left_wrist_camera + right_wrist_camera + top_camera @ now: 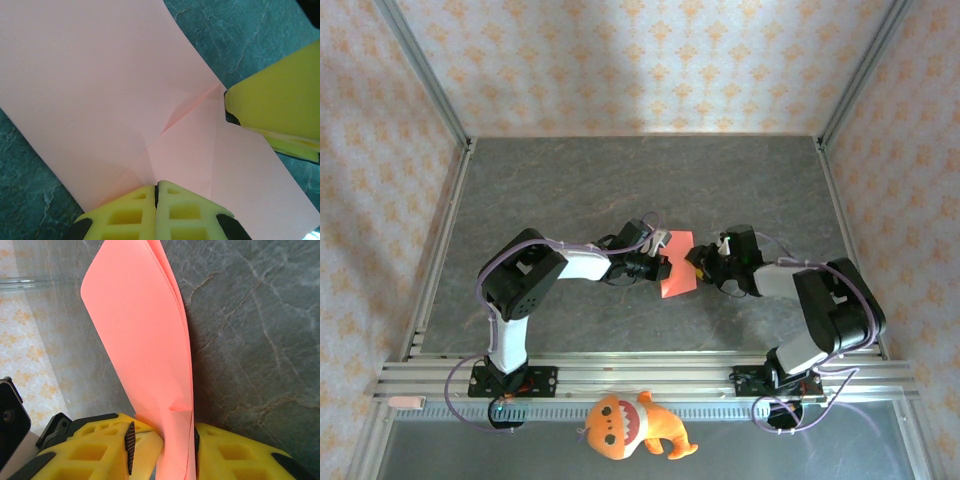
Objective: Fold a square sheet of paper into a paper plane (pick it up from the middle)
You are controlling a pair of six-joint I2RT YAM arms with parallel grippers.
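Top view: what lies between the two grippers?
The square sheet of paper, partly folded, bridges the gap from the left gripper to the right gripper, as seen in the top view.

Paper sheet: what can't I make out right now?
- Top external: creases on the paper sheet are too small; left gripper and right gripper cover its side edges.
- Left wrist: sheet's corners cut off by the frame.
- Right wrist: whether the fingers press the paper; its lower end is hidden between them.
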